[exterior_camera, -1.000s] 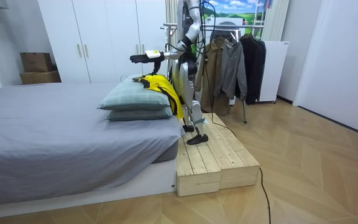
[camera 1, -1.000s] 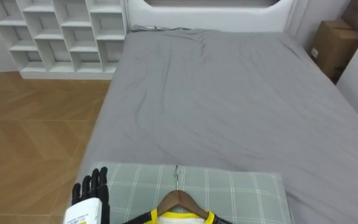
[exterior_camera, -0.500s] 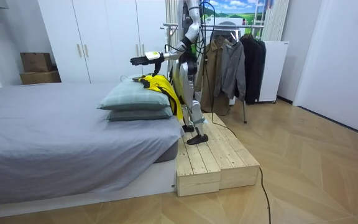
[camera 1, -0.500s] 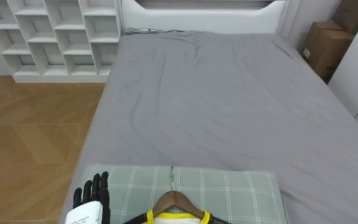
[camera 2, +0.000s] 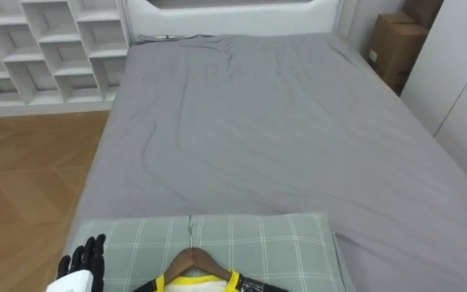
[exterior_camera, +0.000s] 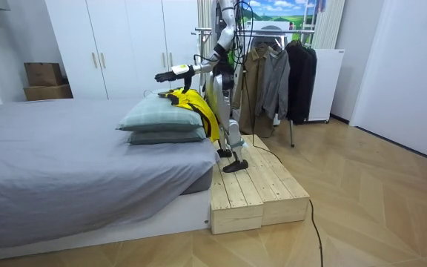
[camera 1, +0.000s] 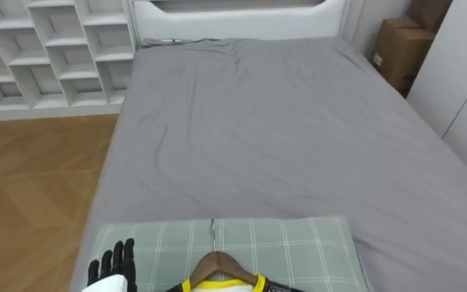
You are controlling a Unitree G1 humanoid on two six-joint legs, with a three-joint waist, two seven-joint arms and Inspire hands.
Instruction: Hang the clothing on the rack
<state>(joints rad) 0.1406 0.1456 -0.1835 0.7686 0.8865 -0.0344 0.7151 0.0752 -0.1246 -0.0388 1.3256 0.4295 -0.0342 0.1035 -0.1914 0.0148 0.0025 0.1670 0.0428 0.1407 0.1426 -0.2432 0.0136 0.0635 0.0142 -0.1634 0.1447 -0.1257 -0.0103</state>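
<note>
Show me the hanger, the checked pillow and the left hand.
hanger (camera 1: 216, 262), left eye view, its wooden shoulder
checked pillow (camera 1: 298, 245), left eye view, its bare top
left hand (camera 1: 116, 264), left eye view, its fingers

Yellow garment (camera 1: 221, 285) with black trim, on a wooden hanger (camera 1: 217, 262) (its metal hook (camera 1: 212, 234) points away from the robot). It lies on the checked green pillow (camera 1: 298, 247). In the room view it drapes down the pillow's near end.
</note>
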